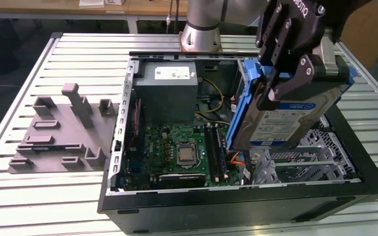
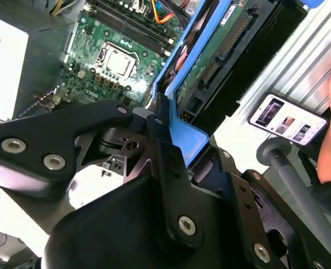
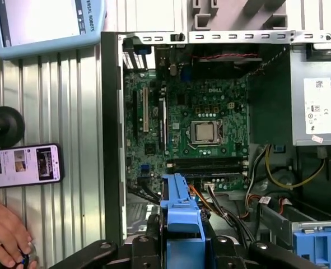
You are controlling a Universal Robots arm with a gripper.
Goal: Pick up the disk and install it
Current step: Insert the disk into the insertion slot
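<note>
Above the open computer case (image 1: 241, 209), the fingers (image 1: 293, 81) clamp the tilted disk (image 1: 282, 125).

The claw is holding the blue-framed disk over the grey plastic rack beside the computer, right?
Not quite. The gripper holds the blue-framed disk over the open computer case, not over the grey rack beside it, as the exterior view shows.
</note>
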